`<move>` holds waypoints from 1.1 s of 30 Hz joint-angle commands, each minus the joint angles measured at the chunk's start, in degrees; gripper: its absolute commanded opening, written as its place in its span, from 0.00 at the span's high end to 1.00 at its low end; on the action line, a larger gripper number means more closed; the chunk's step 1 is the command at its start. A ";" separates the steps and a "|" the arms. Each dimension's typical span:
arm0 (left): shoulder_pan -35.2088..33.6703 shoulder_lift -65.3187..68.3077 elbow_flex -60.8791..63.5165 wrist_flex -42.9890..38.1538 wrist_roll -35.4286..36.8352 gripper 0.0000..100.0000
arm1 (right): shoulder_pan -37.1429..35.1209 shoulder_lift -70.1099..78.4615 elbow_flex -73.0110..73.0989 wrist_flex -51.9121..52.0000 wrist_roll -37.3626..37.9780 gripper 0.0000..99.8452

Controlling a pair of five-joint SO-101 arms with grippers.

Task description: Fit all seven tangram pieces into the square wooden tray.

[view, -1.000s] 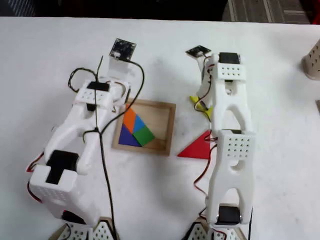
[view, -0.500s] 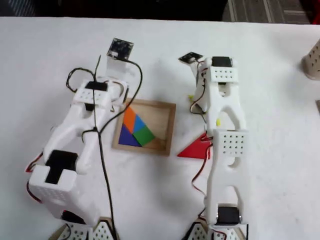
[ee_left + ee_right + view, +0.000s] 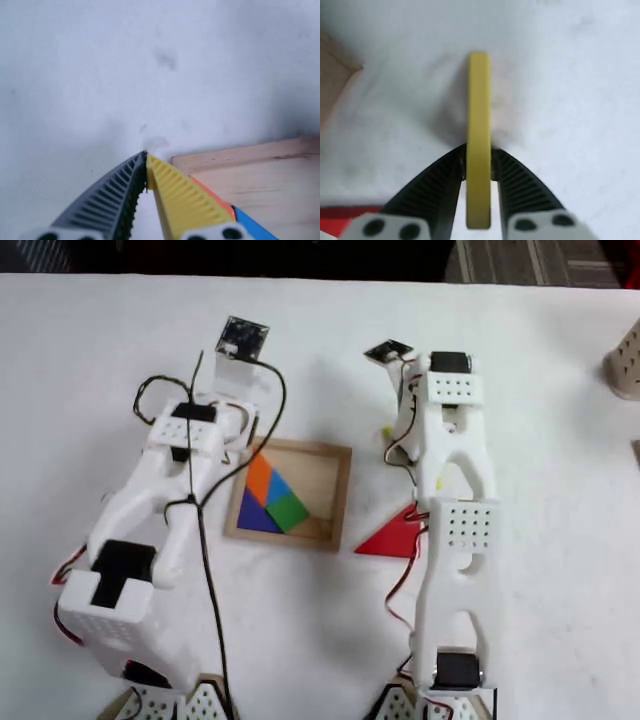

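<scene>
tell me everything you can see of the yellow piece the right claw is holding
The yellow piece is a thin flat slab, plain matte yellow, seen edge-on, so its outline cannot be told. The right claw is shut on it near its middle, black ribbed fingers pressing both faces; part of it sticks out past their tips. It is over the white table, a soft shadow beneath, outside the wooden tray. Whether it touches the table is unclear.

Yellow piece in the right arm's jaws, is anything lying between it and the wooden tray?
Nothing visible does. The yellow piece, held on edge in the right arm's jaws, has bare white table between it and the wooden tray. The red triangle lies off that path, nearer the arm's base.
</scene>
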 commanded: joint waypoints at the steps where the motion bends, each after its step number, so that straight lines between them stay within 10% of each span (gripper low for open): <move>1: -2.24 -1.10 -1.05 -3.52 0.00 0.98 | 0.04 -4.09 0.00 2.07 -4.92 0.98; 15: -5.93 -1.10 -0.44 -3.08 0.09 0.98 | -7.96 -34.15 28.75 1.80 -17.85 0.98; 33: -14.73 -12.18 15.65 -2.20 -0.18 0.98 | -23.43 -35.65 35.52 -7.69 -32.09 0.98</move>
